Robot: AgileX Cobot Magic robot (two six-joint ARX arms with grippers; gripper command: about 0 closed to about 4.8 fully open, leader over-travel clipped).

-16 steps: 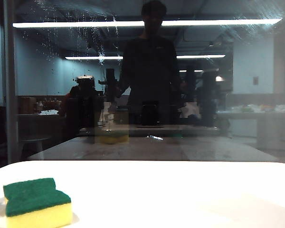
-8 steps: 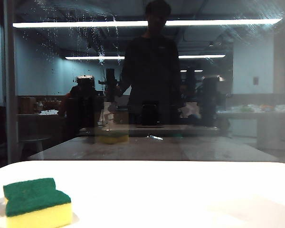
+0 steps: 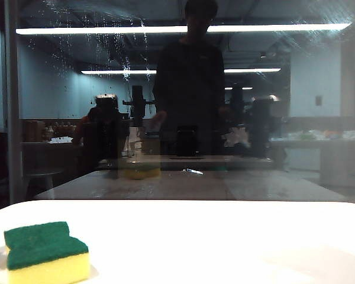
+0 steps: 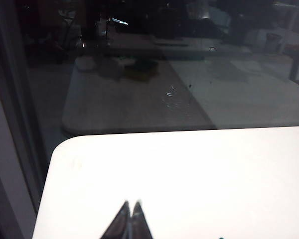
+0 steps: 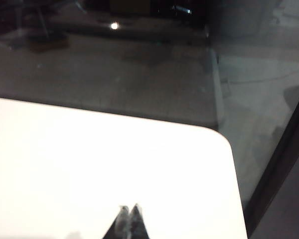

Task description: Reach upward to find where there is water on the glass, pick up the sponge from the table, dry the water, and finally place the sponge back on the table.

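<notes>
The sponge [image 3: 45,253], yellow foam under a dark green layer, lies on the white table [image 3: 225,236] at its front left. Behind the table stands the dark glass [image 3: 59,130]. Water [image 3: 100,44] shows on it as whitish droplets and thin drip streaks at the upper left. Neither arm shows in the exterior view. My left gripper [image 4: 131,205] is shut and empty above the table [image 4: 189,174] near its left corner. My right gripper [image 5: 129,207] is shut and empty above the table [image 5: 89,159] near its right corner.
A grey vertical frame strip [image 3: 12,106] runs down the pane's left side. The pane mirrors a dim tabletop [image 3: 189,184], a standing person [image 3: 189,89] and long light strips [image 3: 177,28]. The table's rounded far edge lies close to the pane.
The sponge and the table have not moved. The person's reflection has shifted slightly to the right, and my right gripper has come down a little.
</notes>
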